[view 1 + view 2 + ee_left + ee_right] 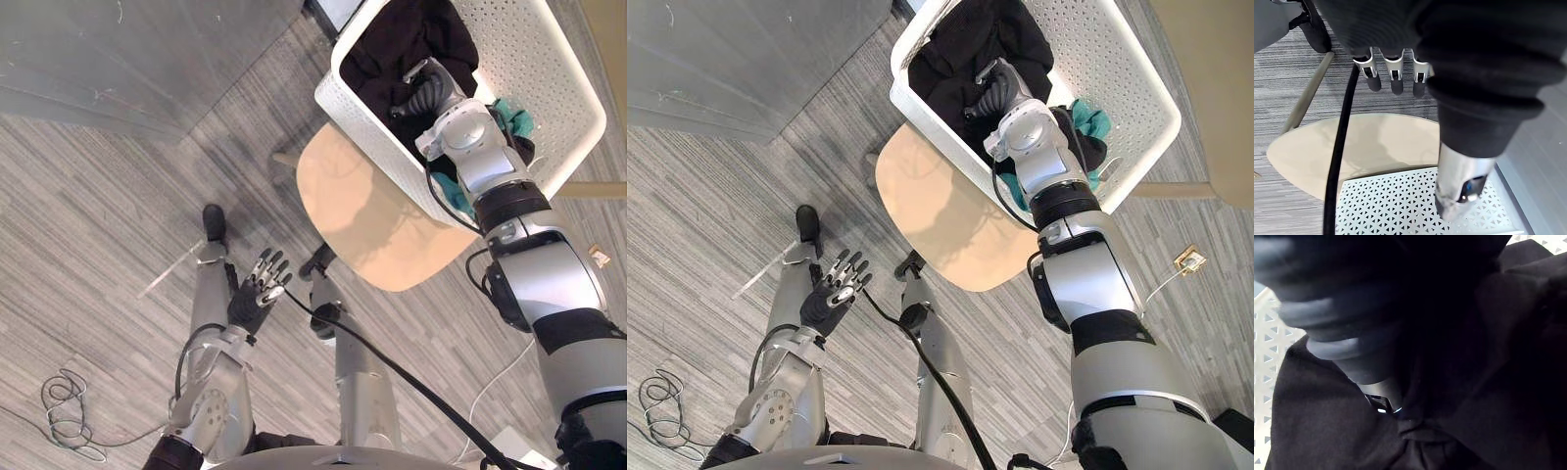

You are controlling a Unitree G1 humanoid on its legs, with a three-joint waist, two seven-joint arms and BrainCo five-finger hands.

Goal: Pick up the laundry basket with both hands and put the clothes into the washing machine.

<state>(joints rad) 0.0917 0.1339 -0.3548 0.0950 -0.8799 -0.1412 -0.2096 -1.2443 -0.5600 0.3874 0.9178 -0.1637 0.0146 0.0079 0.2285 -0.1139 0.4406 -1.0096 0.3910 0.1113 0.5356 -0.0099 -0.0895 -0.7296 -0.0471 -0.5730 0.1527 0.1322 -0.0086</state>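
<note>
The white perforated plastic laundry basket (382, 132) sits on the pale chair ahead of me. In it, the black garment (411, 39) lies left of the teal cloth (514, 117), with my right hand (423, 98) on the garment. My left hand (257, 294) hangs over the grey striped floor (118, 215), left of the chair.

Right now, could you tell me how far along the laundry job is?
Nothing looks finished: the white basket sits on the pale chair with the black clothes and a teal cloth inside. In hand: the right hand is down among the black clothes, while the left hand hangs open, away from the basket. Left: gripping the basket with both hands, lifting it, loading the washing machine.
</note>
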